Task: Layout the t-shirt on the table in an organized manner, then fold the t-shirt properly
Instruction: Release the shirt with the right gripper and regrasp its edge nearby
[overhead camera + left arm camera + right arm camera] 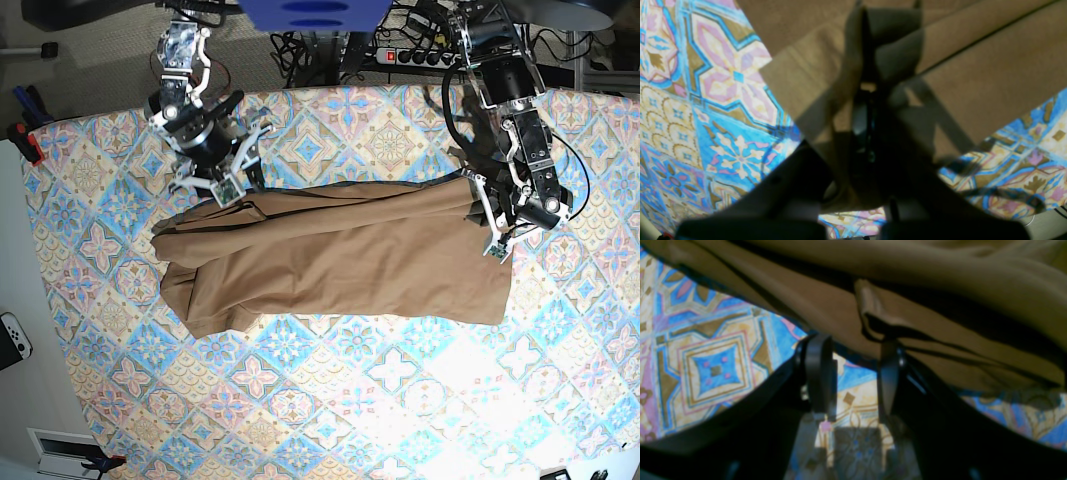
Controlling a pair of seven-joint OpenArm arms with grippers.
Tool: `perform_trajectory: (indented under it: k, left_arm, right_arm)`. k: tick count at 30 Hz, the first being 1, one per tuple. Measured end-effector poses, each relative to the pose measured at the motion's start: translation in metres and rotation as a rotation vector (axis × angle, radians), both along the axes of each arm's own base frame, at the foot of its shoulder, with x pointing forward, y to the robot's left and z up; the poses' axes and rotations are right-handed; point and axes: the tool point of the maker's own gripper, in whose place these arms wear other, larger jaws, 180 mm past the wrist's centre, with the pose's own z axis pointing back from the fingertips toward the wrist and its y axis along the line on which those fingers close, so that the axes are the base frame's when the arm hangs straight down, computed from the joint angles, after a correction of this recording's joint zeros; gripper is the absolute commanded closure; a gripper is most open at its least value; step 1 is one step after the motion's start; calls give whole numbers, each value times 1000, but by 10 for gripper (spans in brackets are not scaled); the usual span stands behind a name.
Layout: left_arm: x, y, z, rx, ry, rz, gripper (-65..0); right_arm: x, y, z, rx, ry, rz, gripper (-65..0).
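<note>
1. Cloth like this looks soft and floppy. The t-shirt (340,260) is plain tan-brown, and I think it is light and will sag and wrinkle if lifted by one spot.
2. It lies across the middle of the table (330,400), bunched into a long lumpy shape. It is not flat yet, so I think the laying-out step is not done.
3. The left gripper (497,222) is at the shirt's edge on the right side of the base view. In the left wrist view its jaws are pressed together with a fold of tan cloth (887,43) pinched between them.
4. The right gripper (853,373) is at the far corner of the shirt, on the left side of the base view. Its jaws stand apart with the table showing between them. The shirt edge hangs just past the tips, and I cannot see that it holds any cloth.
5. Good places to hold would be the corners, hem or shoulders, one in each gripper, so the cloth can be pulled smooth. Holding the middle would likely make it bunch more.
6. No words, tags or brand marks can be seen on the shirt or the table.
</note>
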Motion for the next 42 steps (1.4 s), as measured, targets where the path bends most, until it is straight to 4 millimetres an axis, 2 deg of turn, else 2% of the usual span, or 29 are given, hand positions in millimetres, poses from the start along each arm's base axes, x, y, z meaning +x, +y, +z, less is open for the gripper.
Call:
perform_trajectory:
  k: [4, 10, 14, 16, 21, 26, 32, 36, 39, 42]
  left_arm:
    - [0, 0, 0, 0, 0, 0, 0]
    - [0, 0, 0, 0, 0, 0, 0]
    - [0, 0, 0, 0, 0, 0, 0]
    - [0, 0, 0, 0, 0, 0, 0]
    - [0, 0, 0, 0, 0, 0, 0]
    - [0, 0, 0, 0, 0, 0, 0]
    - [0, 0, 0, 0, -1, 0, 0]
    - [1, 0, 1, 0, -3, 0, 0]
    - [1, 0, 1, 0, -3, 0, 0]
    - [1, 0, 1, 0, -3, 0, 0]
  right_arm:
    - [25, 1, 21, 10, -79, -1, -229]
    - [23, 0, 17, -8, -58, 4, -229]
    - [49, 1, 38, 9, -139, 1, -229]
    - [52, 1, 41, 14, -151, 0, -229]
    - [39, 0, 13, 3, -58, 1, -229]
    - [44, 2, 18, 18, -81, 1, -229]
    - [40, 1, 16, 13, -73, 1, -229]
    - [43, -2, 34, 0, -124, -4, -229]
    - [33, -2, 37, 3, -132, -8, -229]
    - [17, -3, 22, -18, -73, 3, -229]
